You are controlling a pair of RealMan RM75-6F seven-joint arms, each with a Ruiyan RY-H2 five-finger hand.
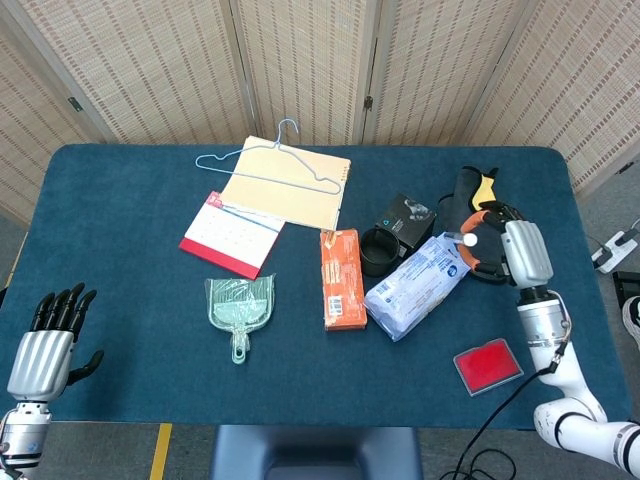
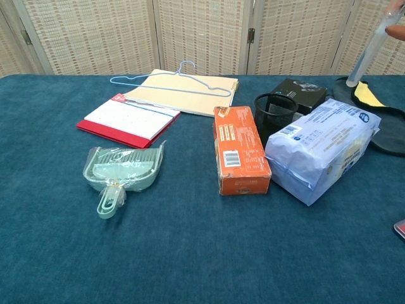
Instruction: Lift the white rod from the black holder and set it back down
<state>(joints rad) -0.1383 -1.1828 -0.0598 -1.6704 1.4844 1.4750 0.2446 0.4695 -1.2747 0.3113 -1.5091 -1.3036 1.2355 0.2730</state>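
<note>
My right hand (image 1: 510,250) pinches the white rod (image 2: 368,55) near its top — the rod hangs in the air, tilted, off to the right of the black holder (image 2: 274,111). The holder stands on the blue table (image 1: 130,310), beside the blue bag (image 2: 323,145). My left hand (image 1: 50,340) is spread, holding nothing.

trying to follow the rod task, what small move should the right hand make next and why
Probably move the white rod left, over the black holder, still gripped. The right hand grips its top near the frame edge, and the lower end hangs in the air, well right of the black holder.
</note>
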